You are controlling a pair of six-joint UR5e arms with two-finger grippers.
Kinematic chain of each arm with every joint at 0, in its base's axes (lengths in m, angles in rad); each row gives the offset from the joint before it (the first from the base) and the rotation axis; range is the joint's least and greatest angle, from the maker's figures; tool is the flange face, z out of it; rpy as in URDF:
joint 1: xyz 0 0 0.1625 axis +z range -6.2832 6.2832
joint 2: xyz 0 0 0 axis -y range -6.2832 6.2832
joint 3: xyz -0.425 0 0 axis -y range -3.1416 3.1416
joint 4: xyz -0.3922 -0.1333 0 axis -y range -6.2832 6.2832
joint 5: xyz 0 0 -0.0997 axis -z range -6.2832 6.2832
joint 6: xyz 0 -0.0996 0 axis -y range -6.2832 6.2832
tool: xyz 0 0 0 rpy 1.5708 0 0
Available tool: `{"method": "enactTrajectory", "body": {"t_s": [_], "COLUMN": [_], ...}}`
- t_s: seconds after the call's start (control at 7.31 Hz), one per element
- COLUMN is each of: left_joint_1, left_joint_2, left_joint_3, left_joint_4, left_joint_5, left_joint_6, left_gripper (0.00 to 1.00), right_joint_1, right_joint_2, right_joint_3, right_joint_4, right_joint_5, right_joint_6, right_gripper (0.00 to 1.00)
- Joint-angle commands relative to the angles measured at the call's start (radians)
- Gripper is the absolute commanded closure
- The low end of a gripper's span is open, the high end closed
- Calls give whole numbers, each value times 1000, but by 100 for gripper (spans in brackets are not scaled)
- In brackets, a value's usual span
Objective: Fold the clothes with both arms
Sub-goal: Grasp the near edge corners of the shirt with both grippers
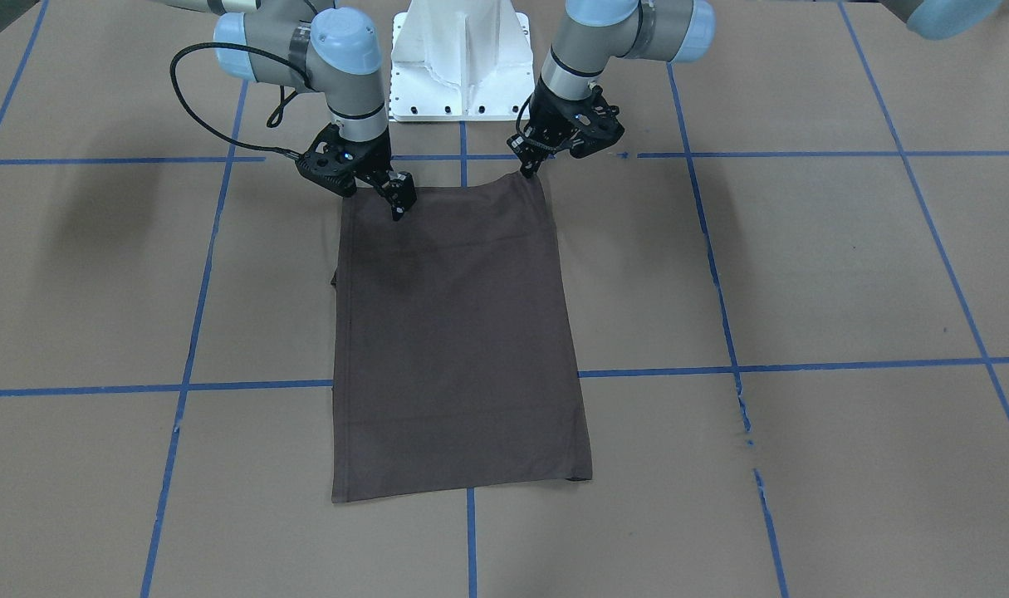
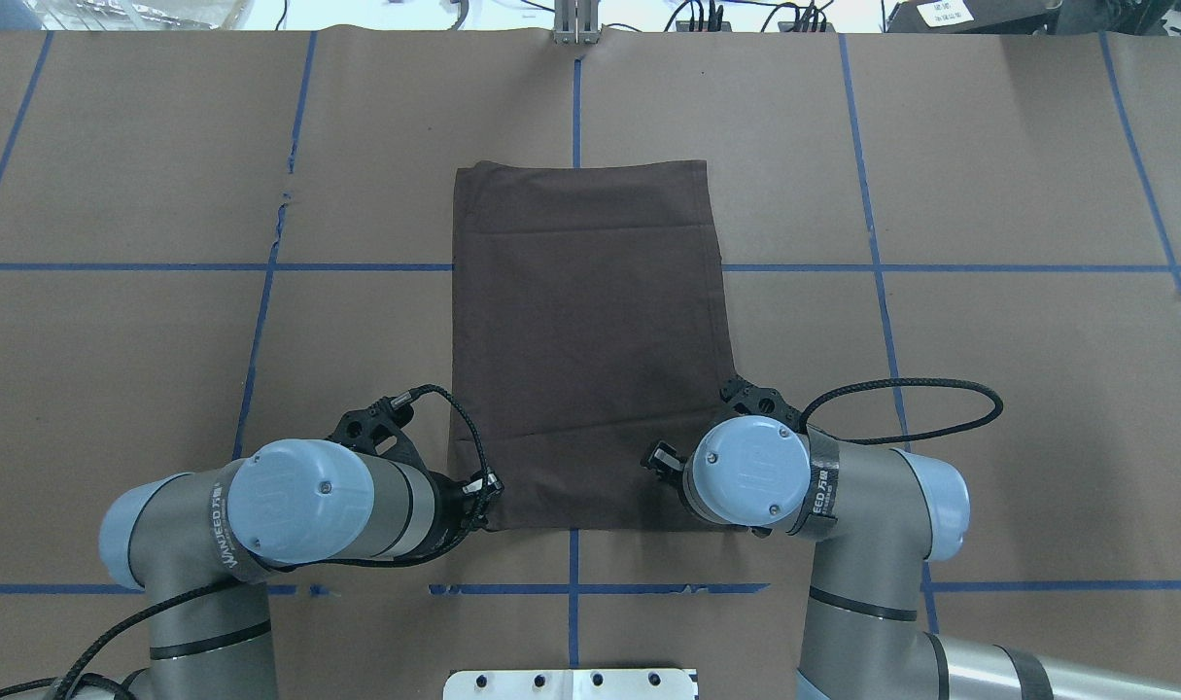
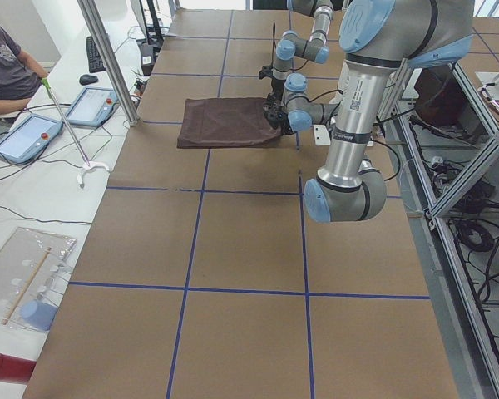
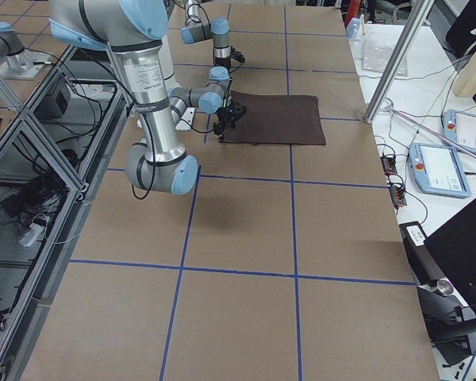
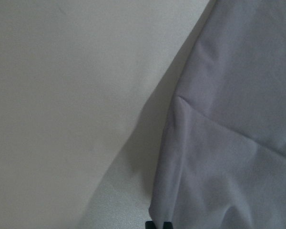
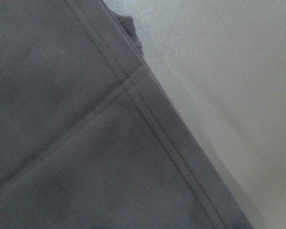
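The dark brown-grey T-shirt (image 1: 458, 332) lies folded into a long flat rectangle on the brown table; it also shows in the overhead view (image 2: 585, 340). My left gripper (image 1: 527, 170) is shut on the shirt's corner nearest the robot, and in the left wrist view the fabric (image 5: 229, 143) rises in a crease toward the closed tips (image 5: 158, 225). My right gripper (image 1: 398, 212) is at the same near edge, a little in from the other corner, its fingers wide open over the cloth. The right wrist view shows only the stitched hem (image 6: 148, 119), no fingers. Collar and lettering are hidden.
The white pedestal (image 1: 461, 58) stands just behind the shirt's near edge. Blue tape lines (image 1: 720, 291) grid the brown paper table. In the exterior left view a person (image 3: 4, 66) sits at a side desk with teach pendants (image 3: 25, 137).
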Motion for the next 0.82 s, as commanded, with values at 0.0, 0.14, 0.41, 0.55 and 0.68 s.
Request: {"method": "enactTrajectory", "body": {"t_s": [0.0,0.14,0.41,0.55,0.68], "left_joint_1": [0,0,2,2,2], "left_joint_2": [0,0,0,0,0], "left_joint_3": [0,0,0,0,0], "left_joint_4": [0,0,0,0,0], "left_joint_5": [0,0,0,0,0], "left_joint_6": [0,0,0,0,0], "left_gripper": [100,100,100,100,100], "right_joint_1": [1,1,2,2,2], "right_joint_2": [-1,-4,-26,-32,-36], "right_joint_3": [-1,4,8,16,16], "right_joint_4": [8,2,-1,-1,-1], "right_joint_5": [3,16,20,20,20], "right_joint_6": [3,3,20,23,23], "right_gripper": [0,0,0,0,0]}}
